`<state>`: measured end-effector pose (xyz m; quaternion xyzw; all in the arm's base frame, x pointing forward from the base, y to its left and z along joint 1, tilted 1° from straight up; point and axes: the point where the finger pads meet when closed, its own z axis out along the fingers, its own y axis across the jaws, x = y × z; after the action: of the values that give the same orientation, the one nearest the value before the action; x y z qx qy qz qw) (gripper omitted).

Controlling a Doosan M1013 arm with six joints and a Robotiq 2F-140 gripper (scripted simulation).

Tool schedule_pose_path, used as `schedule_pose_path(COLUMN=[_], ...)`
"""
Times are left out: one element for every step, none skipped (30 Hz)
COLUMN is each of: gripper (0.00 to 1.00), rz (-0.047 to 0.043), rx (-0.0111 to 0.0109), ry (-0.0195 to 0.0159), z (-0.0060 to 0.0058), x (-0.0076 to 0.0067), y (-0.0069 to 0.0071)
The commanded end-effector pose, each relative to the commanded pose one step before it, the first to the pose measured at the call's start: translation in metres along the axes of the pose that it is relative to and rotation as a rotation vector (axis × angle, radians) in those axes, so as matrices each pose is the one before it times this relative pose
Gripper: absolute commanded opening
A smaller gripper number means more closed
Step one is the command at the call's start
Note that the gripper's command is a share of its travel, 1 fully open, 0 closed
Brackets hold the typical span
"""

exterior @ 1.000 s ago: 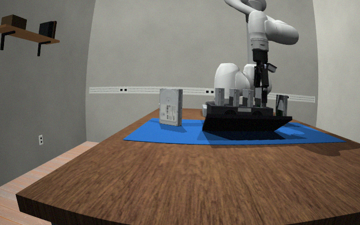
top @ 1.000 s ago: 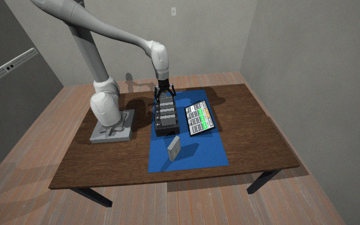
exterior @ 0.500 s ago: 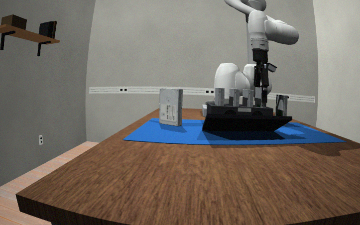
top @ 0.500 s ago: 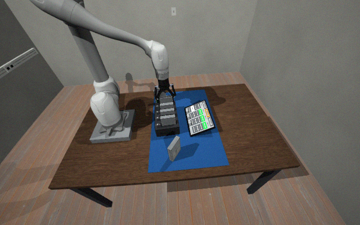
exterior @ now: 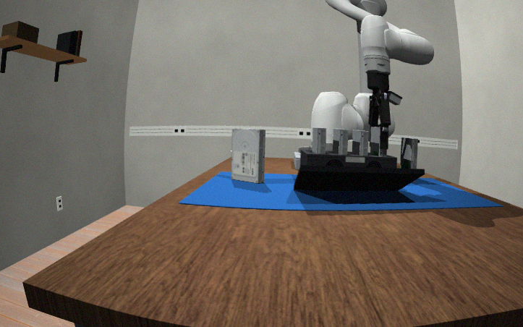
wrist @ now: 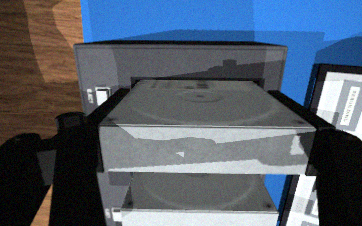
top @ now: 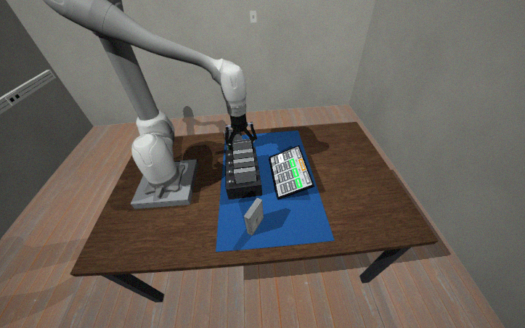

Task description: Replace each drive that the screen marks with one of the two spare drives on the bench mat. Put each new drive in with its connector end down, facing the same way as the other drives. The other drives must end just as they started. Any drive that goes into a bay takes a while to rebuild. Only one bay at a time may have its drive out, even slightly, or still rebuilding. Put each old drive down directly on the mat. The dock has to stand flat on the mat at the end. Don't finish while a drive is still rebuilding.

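My gripper (top: 242,143) (exterior: 378,142) (wrist: 197,106) is shut on the drive (wrist: 206,145) at the far end of the dock (top: 243,189) (exterior: 346,162) (wrist: 181,57), one finger at each narrow side. This drive is upright and looks larger and higher than its neighbour in the wrist view. Its lower end is hidden. Three other drives stand in the dock, the nearest a grey drive (top: 245,175) (exterior: 319,140). A drive (top: 253,217) (exterior: 248,156) stands upright on the blue mat (top: 232,236) (exterior: 275,199) (wrist: 156,17). Another drive (exterior: 409,153) stands beyond the dock's far end.
The tilted screen (top: 291,173) (exterior: 356,180) (wrist: 351,107) stands beside the dock, showing several green and grey cells and one orange cell. One cell in the wrist view seems to read REBUILDING. The wooden table (top: 150,240) (exterior: 255,260) surrounds the mat.
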<state>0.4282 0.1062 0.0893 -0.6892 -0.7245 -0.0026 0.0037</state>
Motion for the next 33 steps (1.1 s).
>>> schedule_pose_path(gripper=[0.10, 0.10, 0.10, 0.10, 0.10, 0.10, 0.10, 0.10, 0.10, 0.10, 0.10, 0.10, 0.10, 0.10, 0.10, 0.10, 0.10, 0.10, 0.10, 0.10, 0.10, 0.10, 0.10, 0.10, 0.10, 0.10, 0.10, 0.10, 0.10, 0.10, 0.10, 0.10, 0.10], rz=[0.00017, 0.00000, 0.00000, 0.00000, 0.00000, 0.00000, 0.00000, 0.00000, 0.00000, 0.00000, 0.00000, 0.00000, 0.00000, 0.00000, 0.00000, 0.00000, 0.00000, 0.00000, 0.00000, 0.00000, 0.00000, 0.00000, 0.00000, 0.00000, 0.00000, 0.00000, 0.00000, 0.00000, 0.00000, 0.00000, 0.00000, 0.00000, 0.00000], rx=[-0.00085, 0.00000, 0.00000, 0.00000, 0.00000, 0.00000, 0.00000, 0.00000, 0.00000, 0.00000, 0.00000, 0.00000, 0.00000, 0.00000, 0.00000, 0.00000, 0.00000, 0.00000, 0.00000, 0.00000, 0.00000, 0.00000, 0.00000, 0.00000, 0.00000, 0.00000, 0.00000, 0.00000, 0.00000, 0.00000, 0.00000, 0.00000, 0.00000], ry=[0.00048, 0.00000, 0.00000, 0.00000, 0.00000, 0.00000, 0.00000, 0.00000, 0.00000, 0.00000, 0.00000, 0.00000, 0.00000, 0.00000, 0.00000, 0.00000, 0.00000, 0.00000, 0.00000, 0.00000, 0.00000, 0.00000, 0.00000, 0.00000, 0.00000, 0.00000, 0.00000, 0.00000, 0.00000, 0.00000, 0.00000, 0.00000, 0.00000], z=[-0.00044, -0.00003, -0.00007, -0.00011, -0.00015, -0.00021, 0.00000, 0.00000, -0.00027, -0.00034, -0.00042, -0.00050, -0.00058, -0.00067, -0.00076, -0.00086, -0.00096, -0.00106, -0.00117, -0.00127, -0.00139, -0.00150, -0.00160, 0.00000, 0.00000, -0.00172, -0.00183, -0.00194, -0.00206, -0.00216, -0.00225, -0.00235, -0.00244], x=[0.00014, 0.00000, 0.00000, 0.00000, 0.00000, 0.00000, 0.00000, 0.00000, 0.00000, 0.00000, 0.00000, 0.00000, 0.00000, 0.00000, 0.00000, 0.00000, 0.00000, 0.00000, 0.00000, 0.00000, 0.00000, 0.00000, 0.00000, 0.00000, 0.00000, 0.00000, 0.00000, 0.00000, 0.00000, 0.00000, 0.00000, 0.00000, 0.00000], y=[0.00039, 0.00000, 0.00000, 0.00000, 0.00000, 0.00000, 0.00000, 0.00000, 0.00000, 0.00000, 0.00000, 0.00000, 0.00000, 0.00000, 0.00000, 0.00000, 0.00000, 0.00000, 0.00000, 0.00000, 0.00000, 0.00000, 0.00000, 0.00000, 0.00000, 0.00000, 0.00000, -0.00001, 0.00001, 0.00000, 0.00000, 0.00000, 0.00000])
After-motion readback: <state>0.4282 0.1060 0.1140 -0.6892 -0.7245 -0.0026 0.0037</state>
